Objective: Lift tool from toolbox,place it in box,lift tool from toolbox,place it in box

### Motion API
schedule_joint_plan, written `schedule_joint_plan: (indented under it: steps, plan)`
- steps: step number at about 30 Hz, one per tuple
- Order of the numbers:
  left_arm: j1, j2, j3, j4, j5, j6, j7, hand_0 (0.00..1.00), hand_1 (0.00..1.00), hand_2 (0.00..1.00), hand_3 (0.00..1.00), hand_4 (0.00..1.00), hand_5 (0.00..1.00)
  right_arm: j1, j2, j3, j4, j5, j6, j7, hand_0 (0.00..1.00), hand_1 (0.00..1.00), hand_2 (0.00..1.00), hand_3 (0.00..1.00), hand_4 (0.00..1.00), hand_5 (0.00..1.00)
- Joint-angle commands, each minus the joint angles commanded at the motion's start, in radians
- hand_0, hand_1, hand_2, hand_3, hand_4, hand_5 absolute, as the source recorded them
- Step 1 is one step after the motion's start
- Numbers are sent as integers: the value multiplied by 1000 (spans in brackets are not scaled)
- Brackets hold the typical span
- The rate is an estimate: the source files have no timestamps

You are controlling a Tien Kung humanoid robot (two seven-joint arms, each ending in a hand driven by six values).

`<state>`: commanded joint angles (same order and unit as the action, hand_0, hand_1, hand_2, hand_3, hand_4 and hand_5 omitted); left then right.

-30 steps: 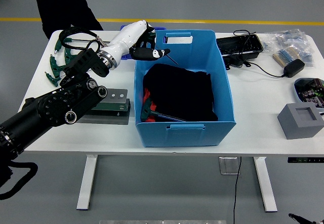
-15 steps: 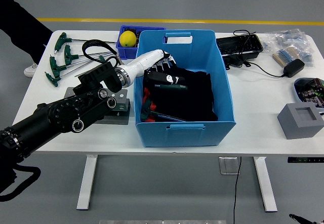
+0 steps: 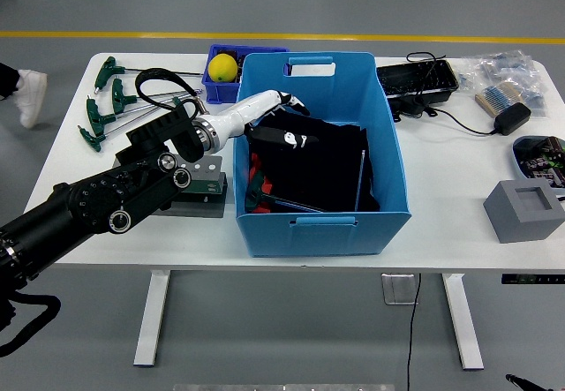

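Pulled back a touch since half a second ago: left robot hand [image 3: 284, 128] now just inside the blue box [image 3: 388, 139] near its left wall, lower than before, white forearm crossing the box's edge. Fingers spread open, with nothing gripped. Gone from under the palm: the dark tool seen there a moment back. Newly showing: a thin pale rod [image 3: 361, 179] standing almost upright along the right side of the black cloth [image 3: 318, 166] inside the box. Gone too from the top left: the dark-clothed figure, with only a white shoe [image 3: 31, 96] on the floor beyond the table's left end.

Sweeping left to right across the white table [image 3: 450, 232]: green T-handle tools [image 3: 104, 100] fanned out at the far left corner, unmoved. Next, the flat dark toolbox [image 3: 201, 184] just beside the box's left wall, partly under the black arm. Behind, a small blue bin [image 3: 214, 64] holding a yellow fruit [image 3: 222, 66]. In the box's front left corner, a green-handled tool [image 3: 259, 199] on red fabric, same spot as before. Right of the box, a black tray [image 3: 417, 79], a cable with a power adapter [image 3: 511, 118], and a grey block [image 3: 524, 210] near the right edge.
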<state>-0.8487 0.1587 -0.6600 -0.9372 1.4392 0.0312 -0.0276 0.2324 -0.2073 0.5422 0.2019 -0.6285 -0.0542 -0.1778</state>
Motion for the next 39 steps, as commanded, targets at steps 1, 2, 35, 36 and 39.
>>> schedule_joint_plan:
  steps: [1,2,35,36,39]
  plan:
    - [18,10,-36,-22,4,8,-2,682,757,872,777,959,648,-1,0,-2,0,4,-1,1,679,662,715,564,792,675]
    - [35,18,-71,-42,5,14,-3,653,718,806,741,946,647,-1,1,-4,0,9,-1,2,678,661,715,564,793,675]
    - [733,-40,-907,-556,-250,78,-83,608,661,740,690,905,639,-75,38,-208,-14,359,-66,100,679,660,717,563,793,675]
    - [762,-42,-908,-561,-259,79,-95,608,661,740,690,905,639,-74,38,-212,-14,364,-65,101,679,660,717,563,793,675]
    - [837,-44,-928,-580,-272,75,-101,621,677,762,705,899,634,-69,38,-222,-15,381,-67,104,679,660,718,563,792,674]
